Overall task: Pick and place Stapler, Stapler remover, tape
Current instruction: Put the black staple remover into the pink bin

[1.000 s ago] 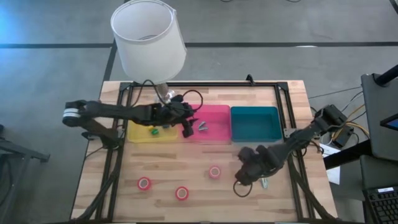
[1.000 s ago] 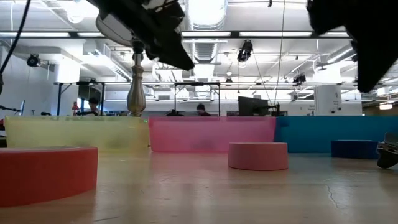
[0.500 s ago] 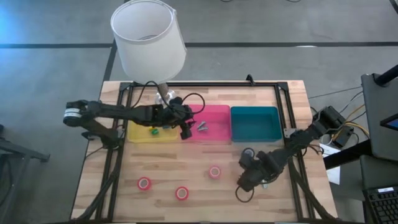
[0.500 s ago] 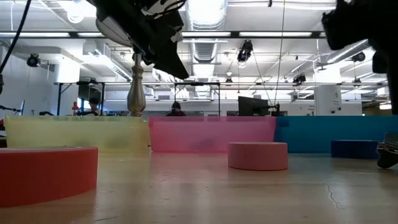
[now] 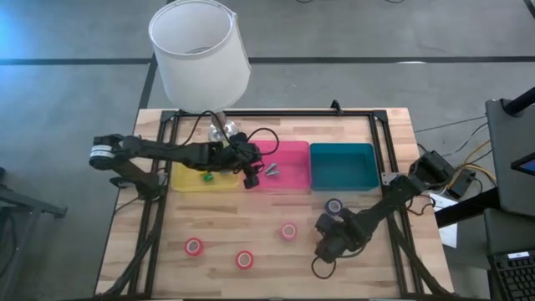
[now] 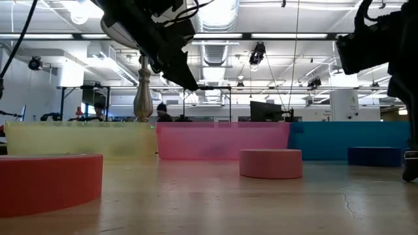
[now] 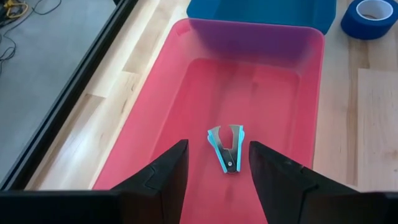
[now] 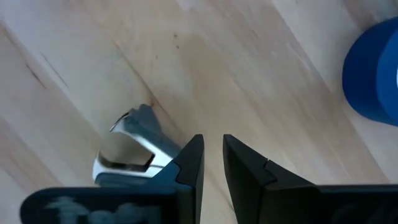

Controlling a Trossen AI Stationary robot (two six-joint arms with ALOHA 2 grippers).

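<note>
A stapler remover with pale blue grips (image 7: 225,148) lies on the floor of the pink bin (image 5: 288,186). My left gripper (image 7: 217,143) hangs open above it, touching nothing. A second, silvery stapler remover (image 8: 127,152) lies on the wooden table. My right gripper (image 8: 213,140) points down right beside it. Its fingers stand a narrow gap apart, with bare wood between them. I cannot tell whether one finger touches the remover. A blue tape roll (image 5: 334,206) lies near it, and three red tape rolls (image 5: 194,247) (image 5: 244,259) (image 5: 288,231) lie toward the near edge. A small green thing (image 5: 206,176) sits in the yellow bin.
Yellow bin (image 5: 188,186), pink bin and teal bin (image 5: 343,165) stand in a row across the table's far half. A lamp with a big white shade (image 5: 199,50) stands at the far left, above my left arm. A black frame (image 5: 384,125) borders the table.
My right gripper has sunk toward the table and drifted toward the near edge, ending beside the silvery stapler remover. Its finger gap looks unchanged. My left gripper has stayed over the pink bin.
</note>
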